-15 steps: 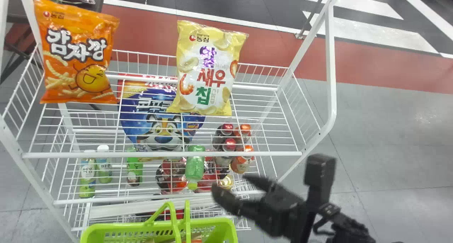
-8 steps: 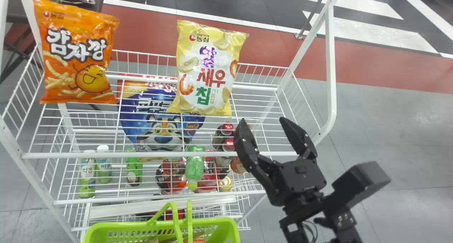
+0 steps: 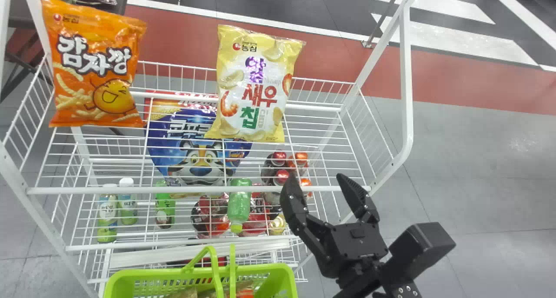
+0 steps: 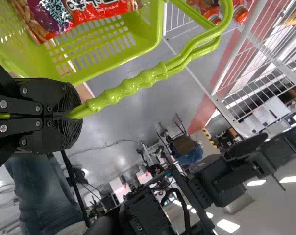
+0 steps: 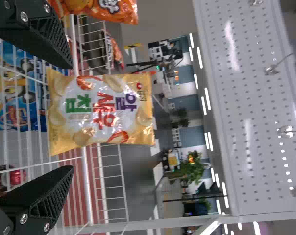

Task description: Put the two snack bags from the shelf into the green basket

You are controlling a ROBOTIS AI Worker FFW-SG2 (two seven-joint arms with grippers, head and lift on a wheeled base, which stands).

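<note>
the yellow snack bag (image 3: 260, 85) leans on the top shelf (image 3: 152, 189), partly covering a blue bag (image 3: 197, 157) lower down; the orange snack bag (image 3: 93, 67) is to its left. the right gripper (image 3: 316, 178), spread wide and holding nothing, is near the shelf's front edge. the picture's bottom edge cuts off the green basket (image 3: 152, 273). the left wrist view shows the left gripper (image 4: 69, 116) closed on its handle (image 4: 133, 85), plus a cut-off red packet (image 4: 99, 10); the right wrist view, a perforated panel (image 5: 246, 98).
</note>
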